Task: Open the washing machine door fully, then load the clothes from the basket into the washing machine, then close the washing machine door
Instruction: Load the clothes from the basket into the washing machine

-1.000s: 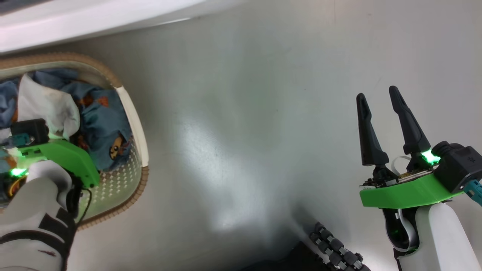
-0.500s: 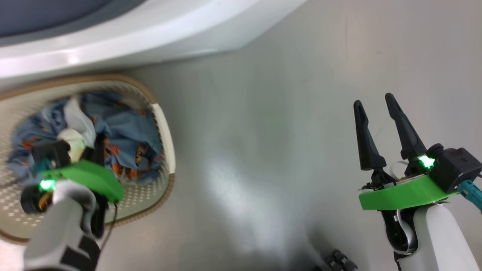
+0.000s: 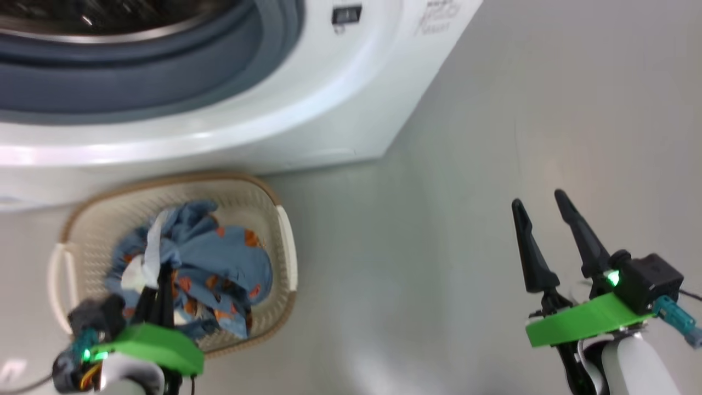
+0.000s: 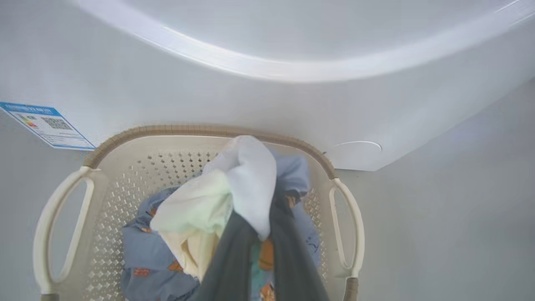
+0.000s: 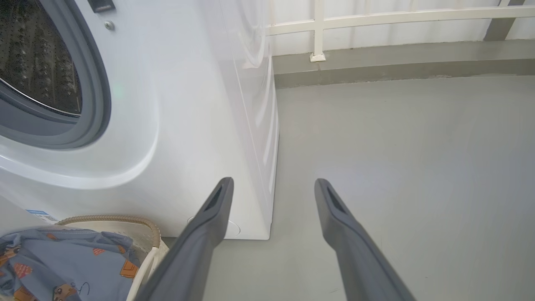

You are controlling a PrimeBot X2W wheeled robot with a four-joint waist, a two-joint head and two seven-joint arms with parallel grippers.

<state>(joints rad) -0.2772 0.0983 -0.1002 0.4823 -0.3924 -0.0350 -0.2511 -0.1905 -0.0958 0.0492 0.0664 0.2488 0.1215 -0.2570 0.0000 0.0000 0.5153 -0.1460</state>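
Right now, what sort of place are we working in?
Probably a laundry or utility area, perhaps a balcony: a white front-loading washing machine, a basket of clothes on the bare grey floor in front of it, and a white railing along the far edge.

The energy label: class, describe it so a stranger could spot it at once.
Find the big white washing machine behind the basket. Low on its front panel, above the basket's rim at the left of the left wrist view, is the energy label, a small slanted sticker. Its blue border and colour print set it apart from the plain white round cap further right.
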